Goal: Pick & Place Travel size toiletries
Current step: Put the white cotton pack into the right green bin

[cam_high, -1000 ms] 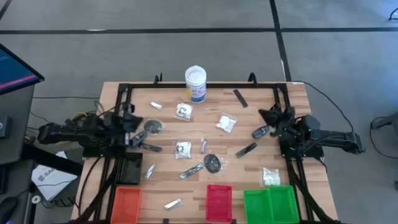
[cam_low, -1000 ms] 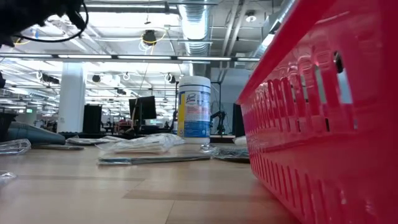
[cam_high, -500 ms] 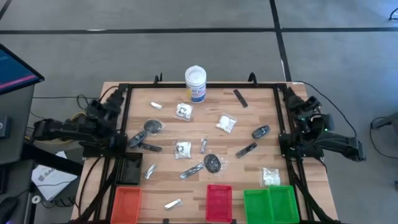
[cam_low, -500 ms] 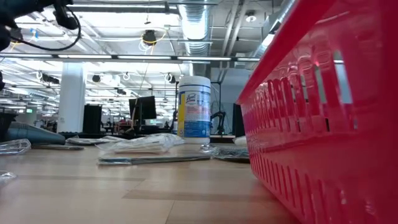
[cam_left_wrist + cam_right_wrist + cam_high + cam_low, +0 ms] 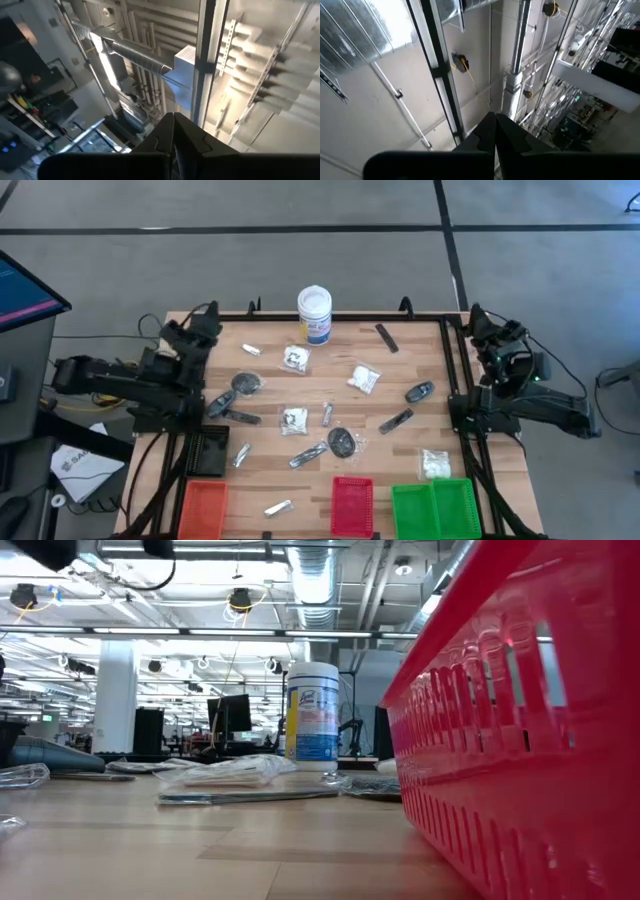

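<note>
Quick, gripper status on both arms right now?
Left gripper: closed, holding nothing, raised at the table's left edge and pointing up at the ceiling.
Right gripper: closed, holding nothing, raised at the table's right edge.

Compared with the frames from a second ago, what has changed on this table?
Both arms pulled back from the middle: the left gripper and right gripper swung outward to the table's far corners and now point at the ceiling, both shut and empty. The toiletries, tub and trays stayed put.

Place: open-plan lab or office – industrial.
Signs: bare ducts (image 5: 315, 575), pillar (image 5: 115, 695), monitors (image 5: 236, 712) – grey floor (image 5: 300, 250).
</note>
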You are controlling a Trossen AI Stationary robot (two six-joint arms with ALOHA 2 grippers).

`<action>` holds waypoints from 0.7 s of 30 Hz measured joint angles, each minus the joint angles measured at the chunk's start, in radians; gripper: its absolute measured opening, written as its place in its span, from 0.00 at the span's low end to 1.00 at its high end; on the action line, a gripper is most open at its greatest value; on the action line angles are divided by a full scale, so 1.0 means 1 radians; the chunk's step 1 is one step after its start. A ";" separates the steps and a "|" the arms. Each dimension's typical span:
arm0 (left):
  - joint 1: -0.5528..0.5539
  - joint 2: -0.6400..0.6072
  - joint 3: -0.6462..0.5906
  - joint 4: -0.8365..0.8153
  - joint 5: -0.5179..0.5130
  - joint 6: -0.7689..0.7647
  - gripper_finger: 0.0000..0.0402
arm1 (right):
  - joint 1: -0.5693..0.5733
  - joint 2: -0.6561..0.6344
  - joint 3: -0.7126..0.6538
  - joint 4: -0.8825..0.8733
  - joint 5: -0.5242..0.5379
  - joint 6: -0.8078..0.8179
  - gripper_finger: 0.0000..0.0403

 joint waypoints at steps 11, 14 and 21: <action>0.012 0.108 0.230 -0.171 -0.026 0.141 0.01 | -0.003 0.195 0.306 -0.560 -0.136 -0.019 0.00; 0.012 0.099 0.245 -0.279 -0.063 0.134 0.01 | -0.021 0.222 0.376 -0.703 -0.134 -0.058 0.00; -0.006 0.097 0.246 -0.411 -0.130 0.135 0.01 | -0.055 0.242 0.500 -0.799 -0.133 -0.154 0.00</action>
